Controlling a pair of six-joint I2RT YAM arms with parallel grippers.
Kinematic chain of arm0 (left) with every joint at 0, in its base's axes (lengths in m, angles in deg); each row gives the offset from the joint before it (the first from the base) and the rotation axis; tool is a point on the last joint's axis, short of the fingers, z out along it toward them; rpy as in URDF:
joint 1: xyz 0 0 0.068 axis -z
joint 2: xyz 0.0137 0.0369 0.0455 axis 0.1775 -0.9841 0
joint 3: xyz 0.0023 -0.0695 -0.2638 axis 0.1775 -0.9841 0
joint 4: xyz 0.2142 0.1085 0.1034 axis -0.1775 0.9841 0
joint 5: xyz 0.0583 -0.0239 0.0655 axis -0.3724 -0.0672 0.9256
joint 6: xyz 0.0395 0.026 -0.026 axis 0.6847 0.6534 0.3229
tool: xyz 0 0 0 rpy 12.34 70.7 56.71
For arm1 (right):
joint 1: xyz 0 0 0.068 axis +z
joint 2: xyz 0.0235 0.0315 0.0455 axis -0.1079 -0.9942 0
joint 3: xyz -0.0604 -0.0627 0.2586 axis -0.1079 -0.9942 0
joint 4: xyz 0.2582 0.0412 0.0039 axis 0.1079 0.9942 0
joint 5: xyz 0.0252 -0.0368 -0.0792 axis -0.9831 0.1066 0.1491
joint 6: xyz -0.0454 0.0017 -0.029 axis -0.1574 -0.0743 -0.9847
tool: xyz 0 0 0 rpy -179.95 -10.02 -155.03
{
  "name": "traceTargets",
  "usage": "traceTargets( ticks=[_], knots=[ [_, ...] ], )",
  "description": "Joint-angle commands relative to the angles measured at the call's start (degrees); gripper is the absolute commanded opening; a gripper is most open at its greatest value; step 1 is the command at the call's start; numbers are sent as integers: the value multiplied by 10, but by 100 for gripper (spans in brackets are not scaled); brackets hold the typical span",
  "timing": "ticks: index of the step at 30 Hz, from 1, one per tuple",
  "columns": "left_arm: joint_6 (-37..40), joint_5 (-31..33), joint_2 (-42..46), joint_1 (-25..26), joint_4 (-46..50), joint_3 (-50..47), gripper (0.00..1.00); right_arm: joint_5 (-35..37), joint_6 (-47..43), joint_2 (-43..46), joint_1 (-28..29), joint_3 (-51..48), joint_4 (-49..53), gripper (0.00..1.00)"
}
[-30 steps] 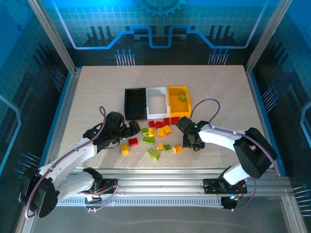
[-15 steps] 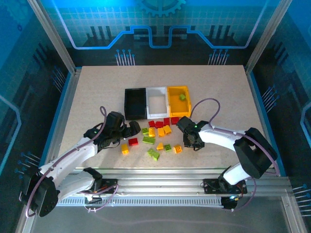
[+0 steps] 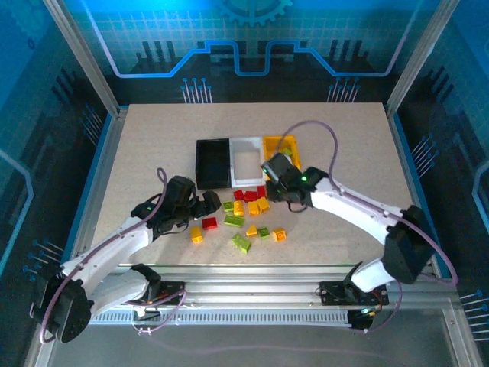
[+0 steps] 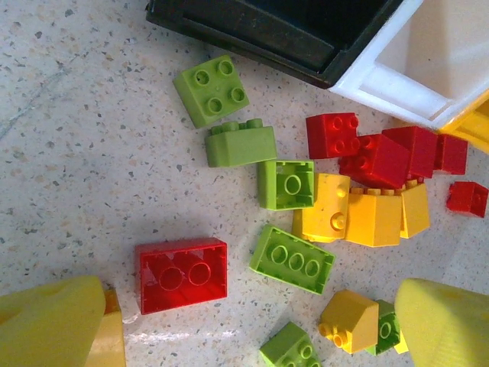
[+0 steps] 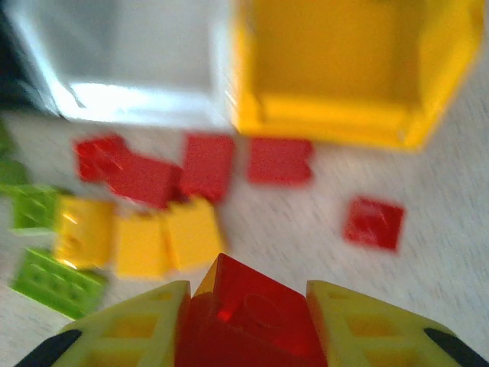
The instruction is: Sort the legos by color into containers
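Sorting is barely getting under way. The left tool [image 3: 206, 205] is hanging wide open, gripping nothing, with the loose legos [image 3: 248, 214] lying on the bench [image 3: 153, 145] just ahead and right of it. The black bin [image 3: 199, 162] and white bin [image 3: 244, 159] are appearing empty. The right tool [image 3: 273, 170] is clamping a red brick [image 5: 248, 310], with the yellow bin [image 3: 284, 145] just ahead-right, its contents largely hidden.

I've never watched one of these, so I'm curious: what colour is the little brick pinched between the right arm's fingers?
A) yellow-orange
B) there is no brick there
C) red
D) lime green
C: in the right wrist view, a red brick sits clamped in the right gripper, in front of the bins.
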Motion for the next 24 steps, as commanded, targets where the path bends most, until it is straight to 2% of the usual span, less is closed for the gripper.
traceTargets(
  ticks=[1,7,15,19,24],
  knots=[
    [-4,6,20,0,29,12,99,-9,-47,-83,0,80,-19,35],
    [-5,31,47,-3,77,20,99,-23,-55,-245,-26,259,-1,36],
    [-14,46,60,-8,101,19,99,1,-26,-396,-41,438,87,40],
    [-15,46,61,-9,103,16,99,-11,-11,-424,-46,471,98,48],
    [-11,47,63,-10,105,19,99,-25,-7,-407,-48,461,72,63]
  ],
)
